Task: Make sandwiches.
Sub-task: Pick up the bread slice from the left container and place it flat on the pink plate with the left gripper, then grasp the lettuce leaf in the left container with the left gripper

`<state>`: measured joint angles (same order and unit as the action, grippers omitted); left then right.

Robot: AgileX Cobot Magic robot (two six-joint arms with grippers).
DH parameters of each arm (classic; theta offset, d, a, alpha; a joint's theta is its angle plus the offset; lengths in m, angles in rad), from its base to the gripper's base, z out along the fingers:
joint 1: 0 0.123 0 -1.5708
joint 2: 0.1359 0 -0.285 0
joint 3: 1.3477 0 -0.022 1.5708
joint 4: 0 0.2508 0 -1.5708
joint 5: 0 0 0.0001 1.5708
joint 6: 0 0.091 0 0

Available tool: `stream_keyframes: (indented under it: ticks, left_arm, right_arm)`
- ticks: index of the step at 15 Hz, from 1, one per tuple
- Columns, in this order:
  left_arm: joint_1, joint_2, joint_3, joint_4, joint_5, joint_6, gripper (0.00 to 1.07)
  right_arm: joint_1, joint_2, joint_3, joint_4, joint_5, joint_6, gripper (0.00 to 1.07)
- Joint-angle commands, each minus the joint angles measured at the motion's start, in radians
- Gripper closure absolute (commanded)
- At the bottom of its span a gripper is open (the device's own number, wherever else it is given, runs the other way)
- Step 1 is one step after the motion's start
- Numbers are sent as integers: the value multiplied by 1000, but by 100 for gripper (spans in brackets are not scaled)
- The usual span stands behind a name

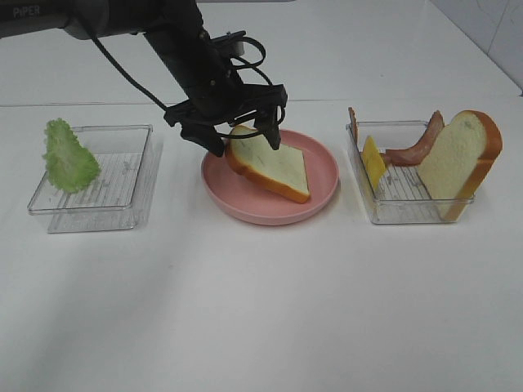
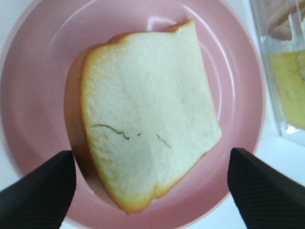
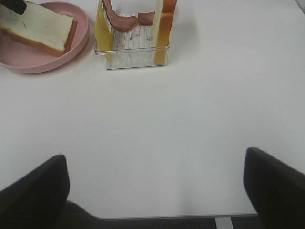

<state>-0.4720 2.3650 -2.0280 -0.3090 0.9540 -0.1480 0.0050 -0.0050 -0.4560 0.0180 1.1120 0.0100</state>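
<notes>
White surface (image 1: 261, 310), three stations in a row. Round pink plate (image 1: 237, 200) in the middle, left clear plastic rectangular tray (image 1: 122, 180) and right clear plastic rectangular tray (image 1: 400, 208) either side.

Left hand (image 1: 243, 143) hangs over the plate, jaws wide, straddling but not gripping the white bread slice with orange-brown crust (image 1: 274, 167). That slice lies free on the plate, seemingly a bit slanted.

Right hand (image 3: 153, 160) is wide and holds nothing, over bare surface in front of the right tray.

Second bread slice (image 1: 458, 159) stands in the right tray. Ruffled green lettuce leaf (image 1: 69, 155) leans in the left tray. Reddish-brown bacon strips (image 1: 417, 147) and yellow cheese slice (image 1: 373, 162) are in the right tray.

Step looks like clearing off the base slice. Lift straight up with jaws wide so the fingertips don't drag the crust. Check the slice sits flat before layering.
</notes>
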Motion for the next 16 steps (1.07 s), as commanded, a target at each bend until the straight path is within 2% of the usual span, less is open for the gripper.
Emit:
stream_keyframes:
  ticks: [1, 2, 3, 4, 5, 8, 9, 11, 13, 14, 16]
  left_arm:
    - [-7, -17, -48, 119, 135, -49, 26]
    - [-7, -17, -89, 200, 203, -68, 26]
    - [-7, -17, -114, 241, 251, -68, 26]
    - [-7, -17, -138, 263, 297, -63, 26]
    - [-7, -17, -174, 288, 362, -29, 26]
    - [-4, -55, -172, 342, 360, -11, 26]
    - [15, -93, -158, 383, 360, -12, 26]
    - [52, -145, -133, 385, 360, -10, 26]
    - [131, -234, -81, 385, 360, 29, 26]
    - [201, -278, -39, 385, 360, 66, 26]
    - [273, -296, -8, 379, 360, 68, 26]
  right_arm:
    - [-4, -20, 2, 0, -9, -10, 11]
    - [-4, -20, 2, 0, -9, -10, 11]
    - [-4, -20, 2, 0, -9, -10, 11]
    - [-4, -20, 2, 0, -9, -10, 11]
    - [-4, -20, 2, 0, -9, -10, 11]
    - [-4, -20, 2, 0, -9, -10, 11]
    - [-4, -20, 2, 0, -9, -10, 11]
    - [-4, -20, 2, 0, -9, -10, 11]
    - [-4, -20, 2, 0, -9, -10, 11]
    - [-4, -20, 2, 0, -9, -10, 11]
    - [-4, -20, 2, 0, -9, -10, 11]
